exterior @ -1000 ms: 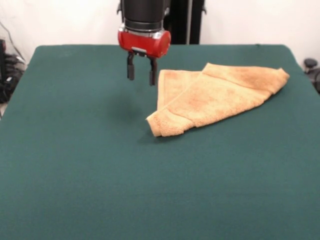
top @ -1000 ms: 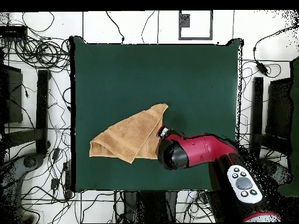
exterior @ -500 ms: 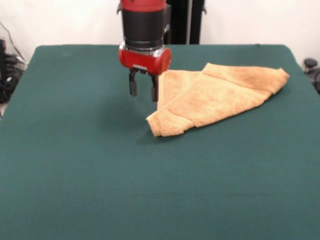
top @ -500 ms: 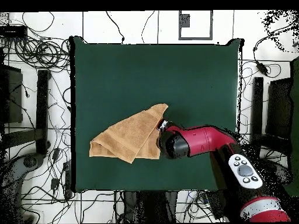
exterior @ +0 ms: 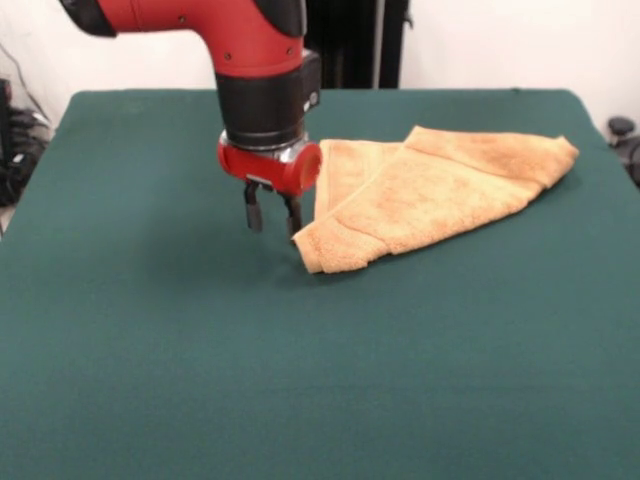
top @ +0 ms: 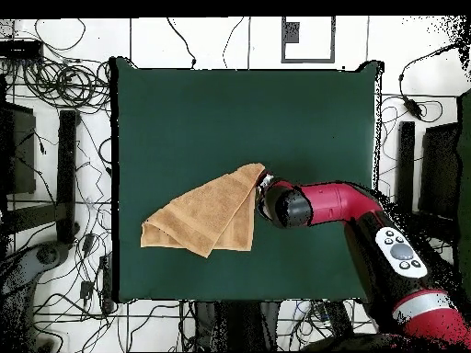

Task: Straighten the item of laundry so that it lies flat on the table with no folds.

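The red-and-black gripper has descended, fingers parted and empty, just beside the nearest corner of the folded tan-orange terry towel on the dark green felt bench; a corner grasp appears imminent.

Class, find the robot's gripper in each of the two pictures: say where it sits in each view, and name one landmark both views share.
Front view: the gripper hangs left of centre, just left of the folded towel's near corner, fingers apart.
Overhead view: the gripper is right of centre, mostly hidden under the red arm, beside the towel's right edge.
Shared landmark: the towel corner nearest the gripper.
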You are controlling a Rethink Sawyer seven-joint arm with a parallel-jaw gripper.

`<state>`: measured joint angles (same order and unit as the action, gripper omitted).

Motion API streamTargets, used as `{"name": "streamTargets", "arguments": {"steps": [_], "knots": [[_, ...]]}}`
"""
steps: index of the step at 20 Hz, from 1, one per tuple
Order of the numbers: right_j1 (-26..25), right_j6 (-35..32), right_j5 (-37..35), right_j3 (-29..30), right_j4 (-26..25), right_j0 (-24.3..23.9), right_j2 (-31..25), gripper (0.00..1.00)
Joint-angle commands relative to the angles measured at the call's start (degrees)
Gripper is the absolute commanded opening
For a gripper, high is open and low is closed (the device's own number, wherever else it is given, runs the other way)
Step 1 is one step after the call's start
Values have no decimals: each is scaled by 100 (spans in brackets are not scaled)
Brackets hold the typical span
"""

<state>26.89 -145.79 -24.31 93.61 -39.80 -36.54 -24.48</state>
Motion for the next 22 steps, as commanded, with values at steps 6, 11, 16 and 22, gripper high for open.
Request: {"name": "streamTargets", "arguments": {"steps": [6, 11, 16, 22], "knots": [[-415, 1655, -416, -298, -316, 165, -823, 100], [-246, 1637, -559, -149, -224, 161, -839, 100], [-80, 1735, -703, 14, -122, 71, -916, 100], [582, 1895, -1224, 419, 160, -65, -1084, 100]]}}
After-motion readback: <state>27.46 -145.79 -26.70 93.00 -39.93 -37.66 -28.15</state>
